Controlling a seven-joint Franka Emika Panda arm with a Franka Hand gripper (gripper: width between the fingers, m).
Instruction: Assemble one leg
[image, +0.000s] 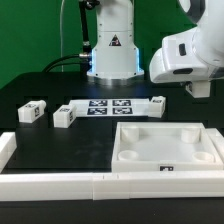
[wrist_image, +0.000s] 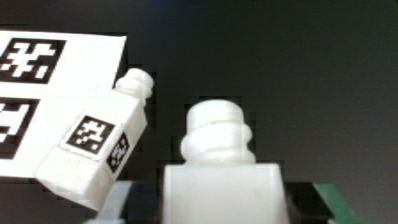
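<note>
Well, the gripper (image: 200, 90) hangs high at the exterior view's right, and its jaws are closed on a leg. On the black table (image: 40, 135), an outer leg (image: 33, 112) and an inner leg (image: 65, 116) lie at the exterior view's left of the marker board (image: 105, 107). A third leg (image: 160, 101) sits at the board's other end, below the gripper. The panel (image: 165, 145) lies nearer the camera. The wrist view shows a tagged leg (wrist_image: 80, 130) tilted close beside a pegged leg (wrist_image: 222, 160).

Three legs (image: 65, 116) on the table (image: 60, 145), a fourth in the gripper; one panel (image: 165, 145); one marker board (image: 105, 107).
</note>
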